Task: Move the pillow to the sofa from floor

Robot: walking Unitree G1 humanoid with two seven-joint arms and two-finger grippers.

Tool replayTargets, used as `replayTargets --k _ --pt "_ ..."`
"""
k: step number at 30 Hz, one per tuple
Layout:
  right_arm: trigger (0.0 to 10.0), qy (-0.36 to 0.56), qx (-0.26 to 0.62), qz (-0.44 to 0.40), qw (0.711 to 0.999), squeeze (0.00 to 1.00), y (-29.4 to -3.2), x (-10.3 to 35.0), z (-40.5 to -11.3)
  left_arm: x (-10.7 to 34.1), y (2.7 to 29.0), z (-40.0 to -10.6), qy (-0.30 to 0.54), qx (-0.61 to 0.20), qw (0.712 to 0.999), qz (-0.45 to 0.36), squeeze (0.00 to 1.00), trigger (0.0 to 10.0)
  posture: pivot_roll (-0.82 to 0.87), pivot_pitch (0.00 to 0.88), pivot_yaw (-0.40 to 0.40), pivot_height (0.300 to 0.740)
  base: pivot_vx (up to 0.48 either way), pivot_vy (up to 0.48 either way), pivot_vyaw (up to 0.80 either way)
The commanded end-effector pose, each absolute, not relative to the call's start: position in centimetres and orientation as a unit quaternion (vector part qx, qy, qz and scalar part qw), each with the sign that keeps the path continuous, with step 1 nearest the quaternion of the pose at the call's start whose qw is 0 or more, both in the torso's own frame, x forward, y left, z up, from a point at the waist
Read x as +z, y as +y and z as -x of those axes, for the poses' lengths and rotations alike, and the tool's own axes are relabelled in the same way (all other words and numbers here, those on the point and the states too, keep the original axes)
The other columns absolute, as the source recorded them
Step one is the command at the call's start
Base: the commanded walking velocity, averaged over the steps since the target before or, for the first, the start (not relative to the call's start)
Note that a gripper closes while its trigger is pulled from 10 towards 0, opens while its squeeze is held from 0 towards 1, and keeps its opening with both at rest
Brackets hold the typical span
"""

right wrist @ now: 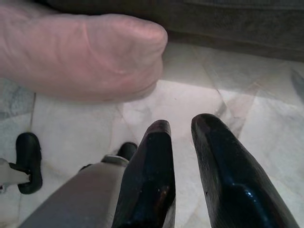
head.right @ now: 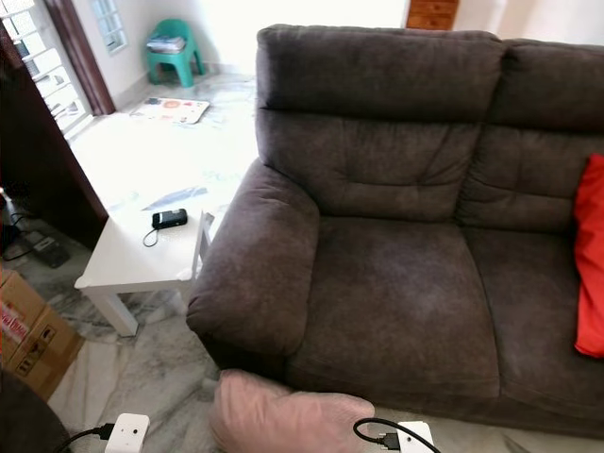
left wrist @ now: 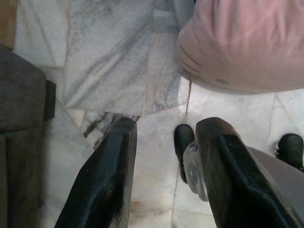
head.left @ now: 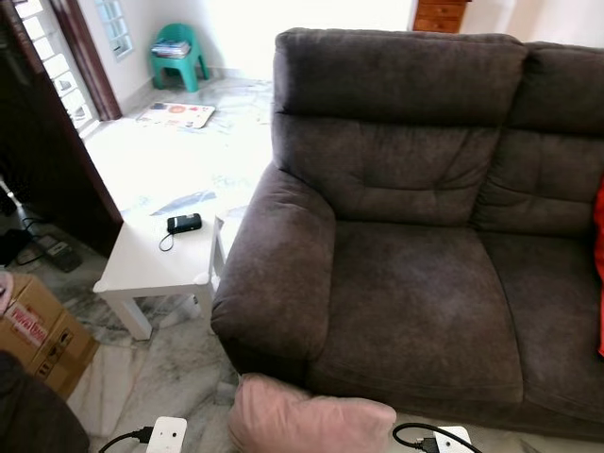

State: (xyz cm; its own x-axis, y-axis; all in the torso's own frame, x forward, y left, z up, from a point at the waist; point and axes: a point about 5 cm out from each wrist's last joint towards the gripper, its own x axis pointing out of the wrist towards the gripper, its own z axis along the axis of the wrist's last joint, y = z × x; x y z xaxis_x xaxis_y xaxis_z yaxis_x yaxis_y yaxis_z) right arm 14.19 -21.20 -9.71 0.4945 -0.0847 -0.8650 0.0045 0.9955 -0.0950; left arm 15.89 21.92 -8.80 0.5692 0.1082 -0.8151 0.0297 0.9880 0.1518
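Note:
A pale pink pillow point(head.left: 311, 420) lies on the marble floor against the front base of the dark brown sofa point(head.left: 415, 302). It is cut off by the bottom edge of the eye views. My left gripper point(left wrist: 168, 124) hangs open over the floor a little short of the pillow point(left wrist: 242, 42), with nothing between its fingers. My right gripper point(right wrist: 182, 122) is open by a narrow gap and holds nothing, and the pillow's other end point(right wrist: 80, 57) lies just beyond its tips. Both white wrist units flank the pillow at the bottom of the eye views.
A white side table point(head.left: 142, 264) with a small black device point(head.left: 184, 223) stands left of the sofa arm. A cardboard box point(head.left: 38, 330) sits at the far left. A red cushion point(head.right: 593, 255) rests at the sofa's right end. A green stool point(head.left: 177, 57) stands far back.

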Motion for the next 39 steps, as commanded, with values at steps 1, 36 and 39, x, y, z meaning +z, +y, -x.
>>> replayTargets --k 1,36,39 --pt "10.0 0.505 -0.037 0.032 0.862 0.00 -21.47 -9.81 -13.77 -8.90 21.79 -15.75 0.467 0.023 0.881 -0.067 0.00 10.0 -0.01 0.000 -0.007 0.740 0.255 0.000 0.00" --pt "10.0 0.505 -0.034 0.030 0.862 0.00 -21.44 -9.81 -13.79 -8.97 21.19 -15.74 0.465 0.000 0.884 -0.048 0.00 10.0 -0.01 0.000 -0.010 0.740 0.089 0.000 -0.27" --pt "10.0 0.506 -0.031 0.034 0.861 0.00 -21.44 -9.80 -13.82 -8.98 21.22 -15.73 0.466 0.004 0.884 -0.044 0.00 10.0 -0.01 0.000 -0.009 0.740 0.000 0.000 -0.79"
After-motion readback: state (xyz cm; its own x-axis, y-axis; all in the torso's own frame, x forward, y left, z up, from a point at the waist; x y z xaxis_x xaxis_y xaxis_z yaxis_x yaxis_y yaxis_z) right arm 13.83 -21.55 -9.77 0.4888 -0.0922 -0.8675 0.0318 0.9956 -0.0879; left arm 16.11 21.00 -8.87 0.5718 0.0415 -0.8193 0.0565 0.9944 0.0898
